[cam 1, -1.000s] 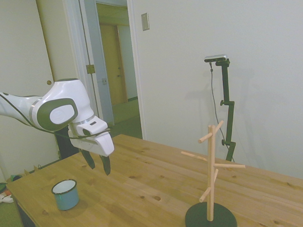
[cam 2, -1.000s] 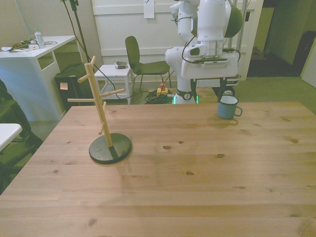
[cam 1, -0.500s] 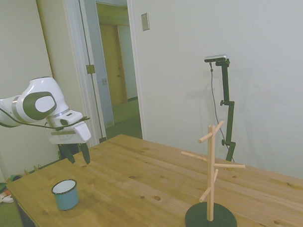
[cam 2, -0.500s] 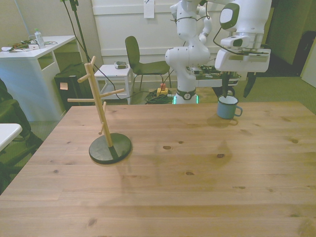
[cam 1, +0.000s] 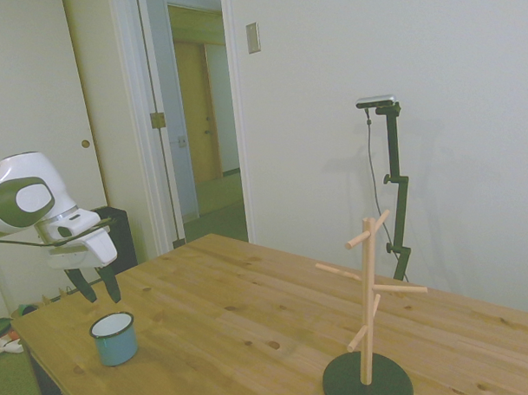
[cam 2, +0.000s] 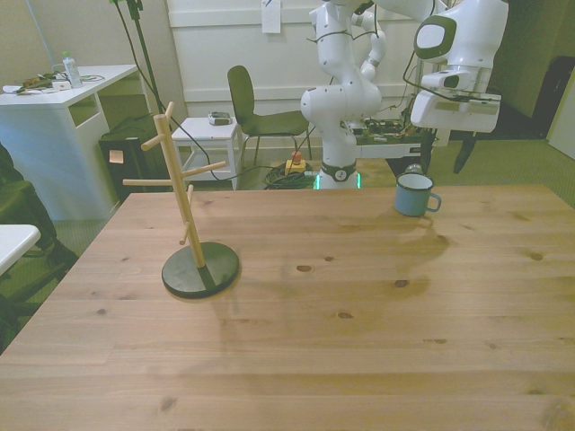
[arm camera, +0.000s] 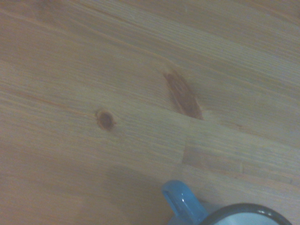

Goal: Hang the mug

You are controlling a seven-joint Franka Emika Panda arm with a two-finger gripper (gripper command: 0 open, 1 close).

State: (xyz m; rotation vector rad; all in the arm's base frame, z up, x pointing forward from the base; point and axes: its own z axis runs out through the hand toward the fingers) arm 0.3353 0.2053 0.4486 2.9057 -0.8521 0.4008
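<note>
The mug (cam 1: 114, 338) stood upright on the bench (cam 1: 268, 319), low in the left of the side view and near the upper right of the front view. Its handle poked out toward the front view's right. Nothing was holding it.

The hand (cam 1: 94, 284) hung in the air just above the mug and a little to the left of it in the side view. Its two fingers (cam 1: 111, 283) were apart, with nothing between them.

The wooden rack (cam 1: 368, 296) stood on its dark round base at the lower right of the side view, well apart from the mug. All its pegs were bare.

I think the job was at its first step: getting to the mug. Next, the hand would need to come down over the mug, close on its rim or side, and lift it. Then it would have to carry it across the bench and slip the handle over a peg.

I could not read any words or labels anywhere.
</note>
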